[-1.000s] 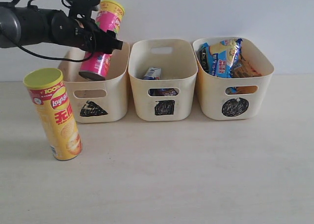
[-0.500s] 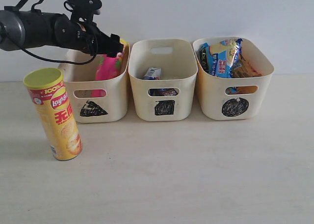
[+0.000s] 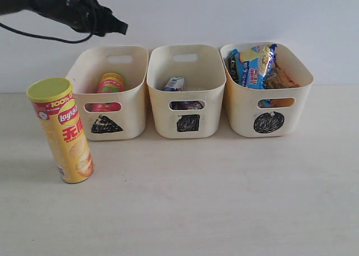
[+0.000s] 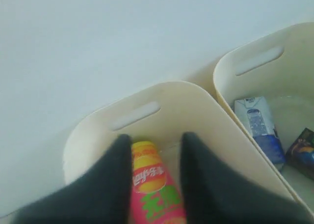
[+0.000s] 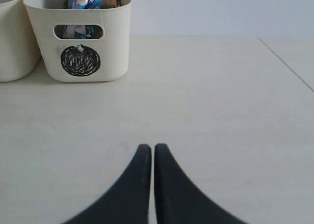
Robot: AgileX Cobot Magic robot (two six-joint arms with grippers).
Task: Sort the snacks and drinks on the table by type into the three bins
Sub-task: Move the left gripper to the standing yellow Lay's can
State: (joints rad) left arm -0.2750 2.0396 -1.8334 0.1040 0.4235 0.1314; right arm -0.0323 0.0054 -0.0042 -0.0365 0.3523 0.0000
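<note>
Geometry was the whole story here: the tall yellow Lay's crisp tube (image 3: 60, 129) stood upright near the left edge of the pale beige wood-grain table (image 3: 224, 200), long axis vertical, below the left gripper (image 3: 116, 26) and out toward the table's front-left corner from it. That gripper hung high above the cream plastic bin scribbled with a triangle (image 3: 132, 115), jaws apart with nothing in them. The pink crisp tube (image 4: 149, 184) lay loose in that bin underneath. The right gripper (image 5: 149, 148) was pinched together on nothing, held above bare table well in front of the circle-marked cream bin (image 5: 115, 52), so I'd say the left arm was way closer for the grab. Count: two tubes (one binned, one out), two small cartons, the white-and-blue carton (image 3: 174, 83) and the dark purple carton (image 3: 188, 105), both in the square-marked cream bin (image 3: 162, 118), and two crinkly foil bags, the blue foil bag (image 3: 255, 65) and the orange foil bag (image 3: 279, 77), in the circle one. Three bins total, lined up along the back edge.
</note>
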